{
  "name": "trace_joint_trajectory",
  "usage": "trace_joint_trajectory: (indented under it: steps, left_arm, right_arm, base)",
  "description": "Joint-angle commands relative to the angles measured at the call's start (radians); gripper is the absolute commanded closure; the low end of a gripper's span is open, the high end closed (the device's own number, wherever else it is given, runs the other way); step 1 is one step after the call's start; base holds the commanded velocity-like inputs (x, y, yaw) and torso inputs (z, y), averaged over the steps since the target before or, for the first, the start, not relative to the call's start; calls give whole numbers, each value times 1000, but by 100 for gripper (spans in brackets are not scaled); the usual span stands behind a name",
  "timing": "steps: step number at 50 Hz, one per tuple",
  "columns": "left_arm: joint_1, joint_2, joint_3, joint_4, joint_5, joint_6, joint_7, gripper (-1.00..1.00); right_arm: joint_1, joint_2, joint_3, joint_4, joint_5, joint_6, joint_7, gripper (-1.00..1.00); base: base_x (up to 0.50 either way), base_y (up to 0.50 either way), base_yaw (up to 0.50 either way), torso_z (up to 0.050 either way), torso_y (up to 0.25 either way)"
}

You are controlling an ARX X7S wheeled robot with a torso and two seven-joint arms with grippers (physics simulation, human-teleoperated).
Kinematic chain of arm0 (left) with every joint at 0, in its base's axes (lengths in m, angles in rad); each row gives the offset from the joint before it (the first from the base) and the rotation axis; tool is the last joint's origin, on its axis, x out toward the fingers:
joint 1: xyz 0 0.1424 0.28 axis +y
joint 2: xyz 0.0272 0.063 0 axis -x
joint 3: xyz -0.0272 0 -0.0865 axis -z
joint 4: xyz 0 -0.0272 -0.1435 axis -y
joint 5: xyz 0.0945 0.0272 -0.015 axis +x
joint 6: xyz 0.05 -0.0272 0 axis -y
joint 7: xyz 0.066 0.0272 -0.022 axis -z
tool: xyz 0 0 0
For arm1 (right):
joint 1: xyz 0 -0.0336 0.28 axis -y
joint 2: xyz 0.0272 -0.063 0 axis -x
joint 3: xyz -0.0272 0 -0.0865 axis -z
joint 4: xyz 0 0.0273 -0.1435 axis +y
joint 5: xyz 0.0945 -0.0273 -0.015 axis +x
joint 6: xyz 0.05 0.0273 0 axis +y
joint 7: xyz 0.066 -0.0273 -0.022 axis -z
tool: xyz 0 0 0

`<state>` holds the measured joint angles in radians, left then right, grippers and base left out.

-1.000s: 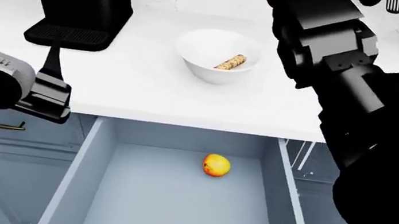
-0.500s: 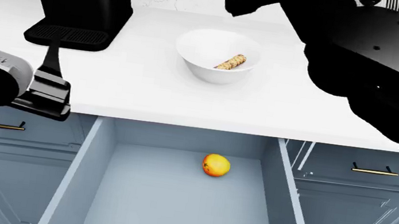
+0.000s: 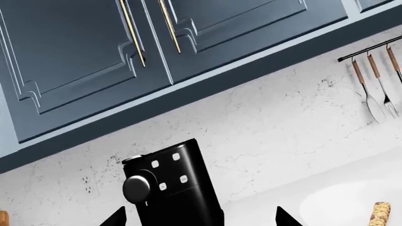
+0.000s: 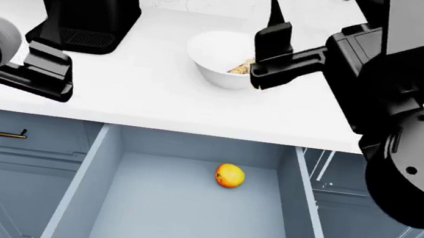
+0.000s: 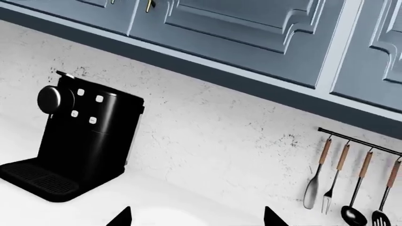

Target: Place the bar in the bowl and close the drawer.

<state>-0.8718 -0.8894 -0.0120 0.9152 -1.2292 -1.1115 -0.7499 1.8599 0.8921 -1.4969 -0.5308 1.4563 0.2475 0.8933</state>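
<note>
Bar [image 4: 241, 68] lying inside bowl [image 4: 213, 54], mid counter [image 4: 158, 96], half hidden behind my right gripper [image 4: 269, 49]. Right fingertips spread in wrist view, nothing between them. Left gripper [image 4: 46, 69] near counter's left front edge, fingertips also spread, empty. Drawer [image 4: 90, 171] fully open below counter front edge, orange fruit [image 4: 229, 175] on floor near its back wall. I judge drawer rigid, sliding on rails, light load; best I push flat on front panel centre, which is out of view.
</note>
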Motion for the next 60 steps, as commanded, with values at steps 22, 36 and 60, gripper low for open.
trace_joint_trajectory:
  steps: [22,36,60]
  left_arm:
    - [43,-23,-14,12,13,33,-6,-100]
    - [66,-9,9,9,60,53,2,-100]
    - [111,-24,1,16,80,85,9,-100]
  right_arm:
    - [-31,66,32,-175,100,-41,138,-100]
    - [-64,63,31,-179,47,-60,99,-100]
    - [-109,50,29,-175,8,-82,94,-100]
  base:
    - [-198,-18,0,0,0]
    - [-94,-290,0,0,0]
    - [-5,-402,0,0,0]
